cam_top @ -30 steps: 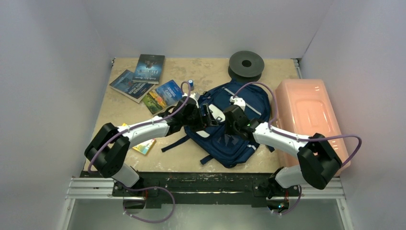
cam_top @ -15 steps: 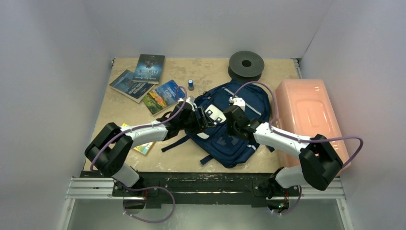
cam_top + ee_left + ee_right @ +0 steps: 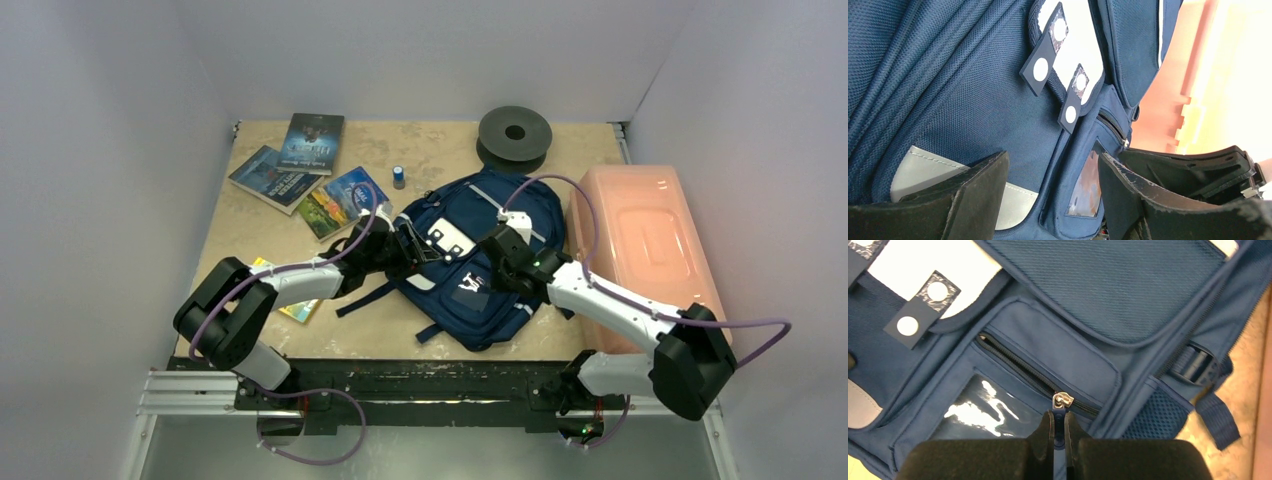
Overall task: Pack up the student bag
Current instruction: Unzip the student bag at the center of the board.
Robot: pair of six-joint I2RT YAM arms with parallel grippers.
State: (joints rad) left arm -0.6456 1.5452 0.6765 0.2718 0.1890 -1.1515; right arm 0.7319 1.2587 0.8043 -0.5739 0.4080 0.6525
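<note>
student bag [image 3: 490, 215] – navy blue; white flap patches, grey reflective strip, navy tabs with white dots. Zip pull [image 3: 1063, 400] silver, blue tab. Box [image 3: 640, 235] translucent pink. Desk [image 3: 430, 145] beige, mottled. Spool [image 3: 514, 132] dark grey. Books [image 3: 312, 140] mostly blue covers. Left claw [image 3: 1053, 167], right claw [image 3: 1058, 426] black. Left arm [image 3: 300, 281], right arm [image 3: 600, 298] white, black joints – cables [image 3: 560, 184] purple.

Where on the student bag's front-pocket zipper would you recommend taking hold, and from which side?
I'd take the blue pull tab hanging off the silver slider on the student bag, not the slider itself: a thin flat strip suits a pinch. Come from below the slider in the right wrist view, where the tab trails off it. The right gripper is shut on it.
</note>
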